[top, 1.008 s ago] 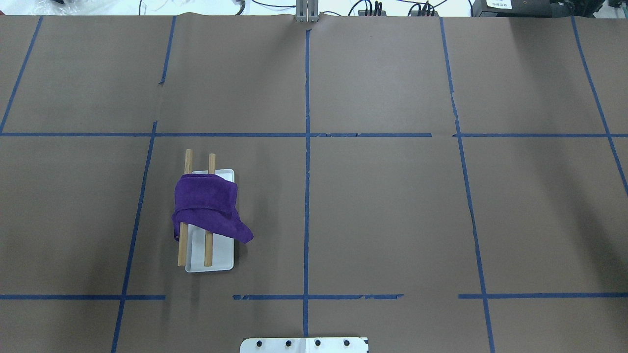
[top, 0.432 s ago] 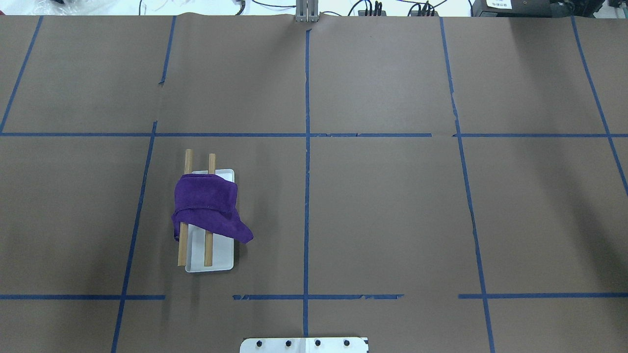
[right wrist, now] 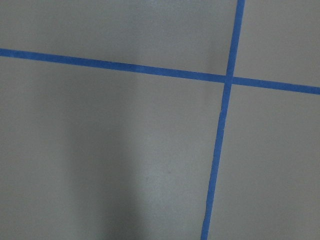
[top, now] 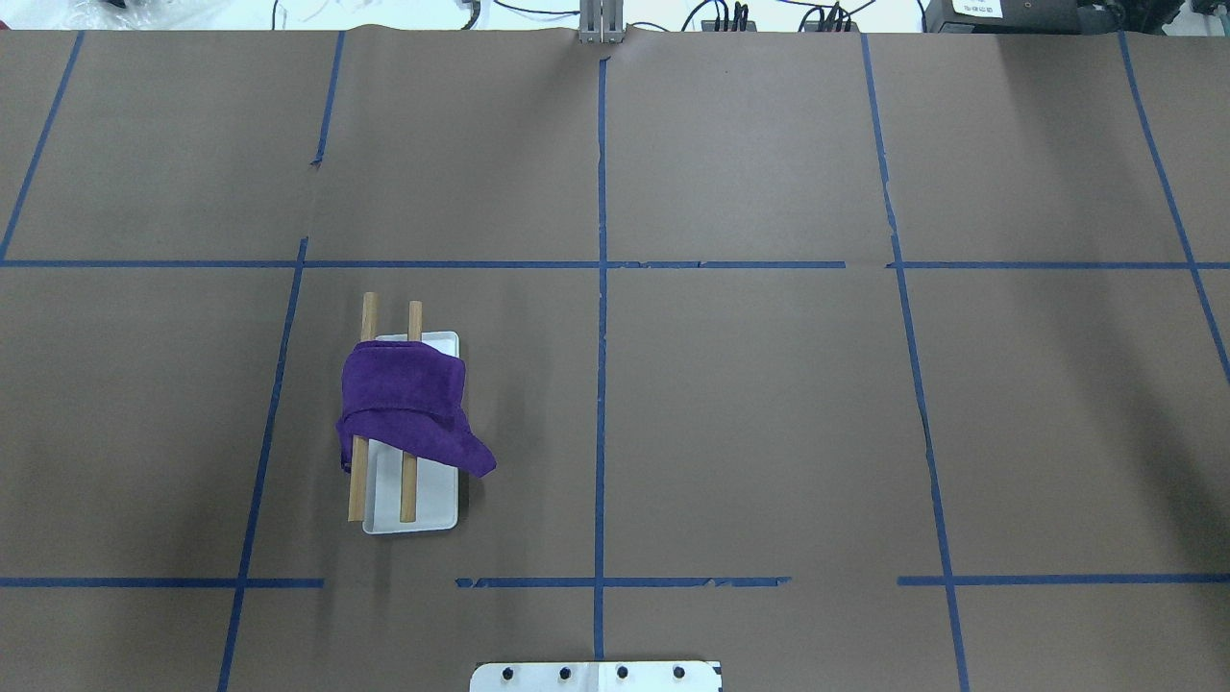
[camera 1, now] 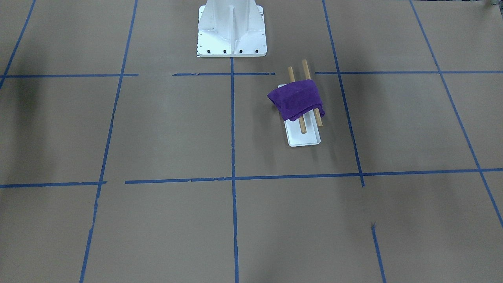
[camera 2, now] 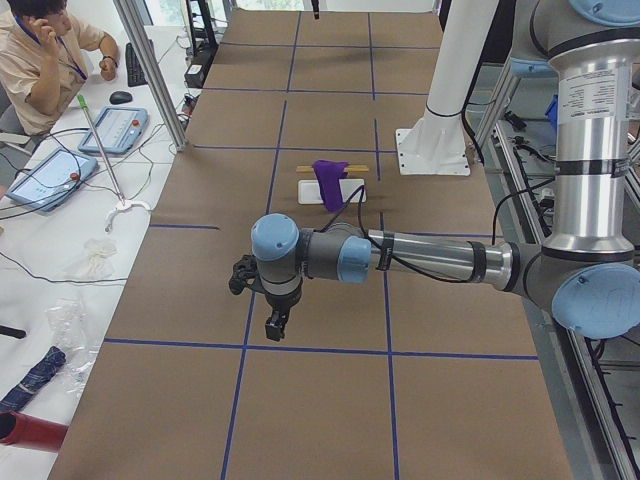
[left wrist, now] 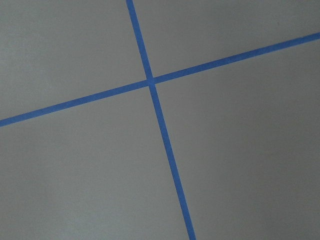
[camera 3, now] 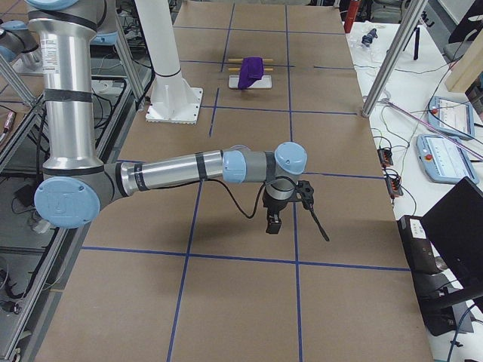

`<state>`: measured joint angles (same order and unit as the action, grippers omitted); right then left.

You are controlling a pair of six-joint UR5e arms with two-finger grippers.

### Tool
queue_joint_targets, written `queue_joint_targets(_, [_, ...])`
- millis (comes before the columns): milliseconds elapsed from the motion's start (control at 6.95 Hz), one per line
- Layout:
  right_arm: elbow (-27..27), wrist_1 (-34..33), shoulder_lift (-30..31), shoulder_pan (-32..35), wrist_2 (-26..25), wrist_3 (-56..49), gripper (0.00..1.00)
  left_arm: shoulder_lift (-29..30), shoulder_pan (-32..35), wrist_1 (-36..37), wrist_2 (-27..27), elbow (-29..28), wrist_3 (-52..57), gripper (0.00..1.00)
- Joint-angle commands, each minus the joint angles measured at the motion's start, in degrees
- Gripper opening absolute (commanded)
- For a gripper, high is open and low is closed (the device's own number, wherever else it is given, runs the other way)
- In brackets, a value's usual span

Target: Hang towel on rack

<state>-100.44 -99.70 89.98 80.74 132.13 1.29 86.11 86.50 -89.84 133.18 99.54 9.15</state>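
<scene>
Hanging over bare counter [top: 769, 432] with its fingers pointing down, the left pincer [camera 2: 275, 325] only shows up in the side camera. So I can't tell whether it's wide or narrow. Same deal for the right pincer [camera 3: 273, 224], and both wrist cams see nothing but blue tape [left wrist: 150, 82] crossing on brown paper.

Working outward, the towel [top: 404, 404] is well apart from both. It's on the robot's left half of the counter, so the left arm is clearly the nearer one. From that pincer the towel lies inward toward the middle of the counter, while the right one is way off at the other end.

The towel is draped across both wooden rails [top: 368, 317] of the rack [top: 428, 505]. The rails' long axis runs straight away from the robot, and the cloth sits crosswise over them. One corner droops off the white base's [camera 1: 302, 139] edge, on the side toward the counter's middle.

Compared with a second ago, nothing differs in the overhead view: same towel, same folds. Looks hung to me, so I'd guess any tidy-up falls to the left arm.
</scene>
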Motion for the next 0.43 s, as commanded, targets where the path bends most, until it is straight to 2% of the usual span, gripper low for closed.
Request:
queue_joint_targets(0, [1.22,0.56,-0.15,-0.06,-0.03,0.03,1.0,0.28,0.08,0.28,0.06,-0.13,-0.28,1.0])
queue_joint_targets(288, [1.13,0.56,-0.15,-0.06,-0.03,0.12,1.0,0.28,0.08,0.8,0.07,-0.14,-0.45,1.0])
